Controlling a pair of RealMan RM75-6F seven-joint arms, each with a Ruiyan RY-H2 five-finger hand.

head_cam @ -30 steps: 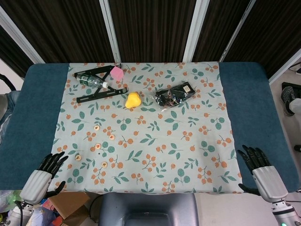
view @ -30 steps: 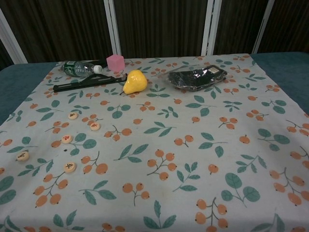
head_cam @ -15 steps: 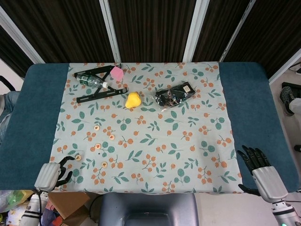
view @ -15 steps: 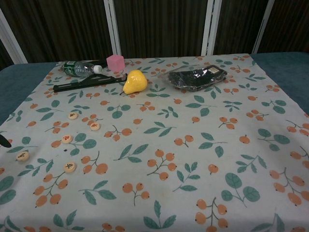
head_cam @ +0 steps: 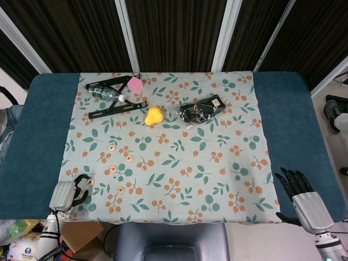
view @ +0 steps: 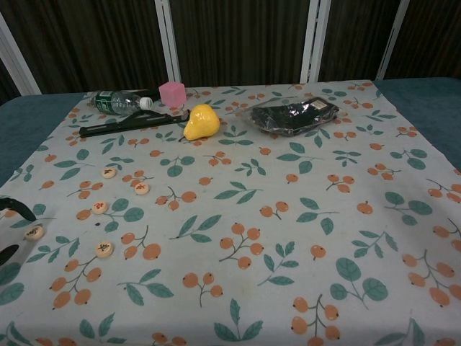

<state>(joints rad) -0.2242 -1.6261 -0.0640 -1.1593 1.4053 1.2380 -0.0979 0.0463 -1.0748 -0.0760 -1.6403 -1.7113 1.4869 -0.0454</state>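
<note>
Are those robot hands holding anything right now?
No. The left robot hand curls around a small round disc without gripping it; the right robot hand is open, empty.

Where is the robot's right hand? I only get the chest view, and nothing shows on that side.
Observer: The head view shows the right hand at the near right corner of the blue table, just off the flowered cloth.
Operator: Is it holding anything?
Observer: No. Its fingers are spread and empty.
Operator: And those dark tips at my left edge?
Observer: They belong to the left hand. From above, its fingers curl apart beside a round piece and hold nothing.
</note>
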